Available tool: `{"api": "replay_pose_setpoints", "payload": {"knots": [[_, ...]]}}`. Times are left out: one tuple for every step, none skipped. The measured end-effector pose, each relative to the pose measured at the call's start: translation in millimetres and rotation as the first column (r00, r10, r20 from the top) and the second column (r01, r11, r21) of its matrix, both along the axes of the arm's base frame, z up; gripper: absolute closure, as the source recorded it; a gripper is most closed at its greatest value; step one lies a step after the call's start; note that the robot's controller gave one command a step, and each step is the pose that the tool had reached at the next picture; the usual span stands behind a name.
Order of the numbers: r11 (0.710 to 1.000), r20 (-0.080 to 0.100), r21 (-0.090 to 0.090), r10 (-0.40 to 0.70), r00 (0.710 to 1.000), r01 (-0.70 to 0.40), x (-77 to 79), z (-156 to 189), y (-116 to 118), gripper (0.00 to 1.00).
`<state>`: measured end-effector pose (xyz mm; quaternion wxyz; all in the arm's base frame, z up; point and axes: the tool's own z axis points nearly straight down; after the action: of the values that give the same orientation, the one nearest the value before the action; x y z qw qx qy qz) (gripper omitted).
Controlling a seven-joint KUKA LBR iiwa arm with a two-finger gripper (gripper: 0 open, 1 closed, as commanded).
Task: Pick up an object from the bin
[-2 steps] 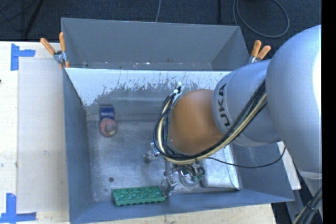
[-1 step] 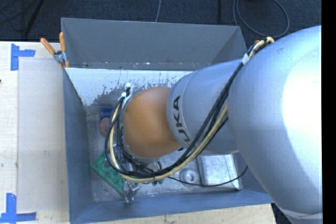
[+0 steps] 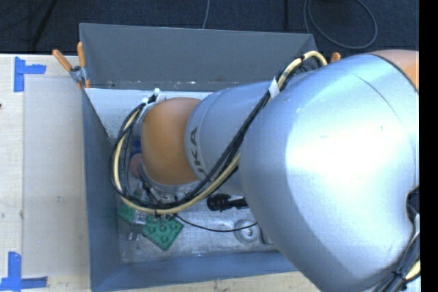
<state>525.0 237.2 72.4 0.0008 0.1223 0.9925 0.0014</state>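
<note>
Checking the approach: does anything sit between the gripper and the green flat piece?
Nothing visible: the gripper is right over the green flat piece, though the wrist hides the gap. A black part and metal ring lie aside.

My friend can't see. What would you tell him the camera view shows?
A big silver robot arm with an orange wrist cover reaches from the right into a grey metal bin, hiding most of it. By its wrist lie a flat green plate, a small black part and a silvery ring.
</note>
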Motion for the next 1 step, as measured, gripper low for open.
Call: {"api": "replay_pose_setpoints", "payload": {"knots": [[0.949,0.002,0.001,-0.315,0.949,0.315,-43.3,-1.0,-23.9,0.00]]}}
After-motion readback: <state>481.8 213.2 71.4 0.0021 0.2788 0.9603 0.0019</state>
